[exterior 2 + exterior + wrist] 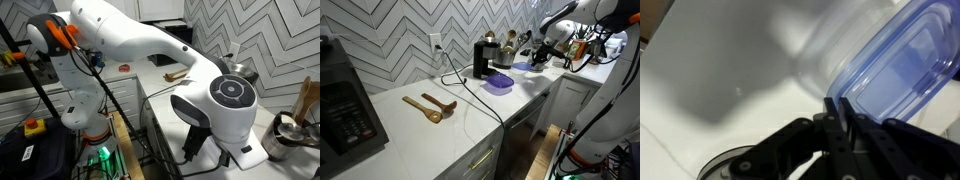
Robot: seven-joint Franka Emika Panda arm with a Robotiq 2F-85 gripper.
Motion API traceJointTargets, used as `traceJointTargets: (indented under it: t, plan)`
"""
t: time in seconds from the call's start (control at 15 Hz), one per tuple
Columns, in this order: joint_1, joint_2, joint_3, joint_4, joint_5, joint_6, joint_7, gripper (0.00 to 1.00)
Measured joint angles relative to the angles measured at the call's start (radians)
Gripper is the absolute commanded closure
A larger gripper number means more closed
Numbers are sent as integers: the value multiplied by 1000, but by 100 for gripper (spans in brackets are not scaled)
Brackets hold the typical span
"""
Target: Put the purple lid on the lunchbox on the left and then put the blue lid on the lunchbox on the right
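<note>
The pincer (pixel 837 108) is pinched shut on the rim of the translucent blue plastic lid (pixel 902 72). It grips the edge so the face stays free to settle over the clear plastic lunchbox (pixel 830 40) on the white countertop (pixel 710 70). The purple-lidded box (pixel 498 82) sits nearby.

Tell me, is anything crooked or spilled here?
The blue lid looks crooked: the gripper pinches its edge, and it seems to sit tilted over the clear lunchbox, not pressed flat. Nothing looks spilled.

No text, label, brand or number reads clearly — everything too small or blurred.
</note>
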Motion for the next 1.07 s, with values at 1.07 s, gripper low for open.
traceJointTargets:
  t: [1.07]
  plan:
    - [-1, 74, 35, 33, 0, 16, 2, 98]
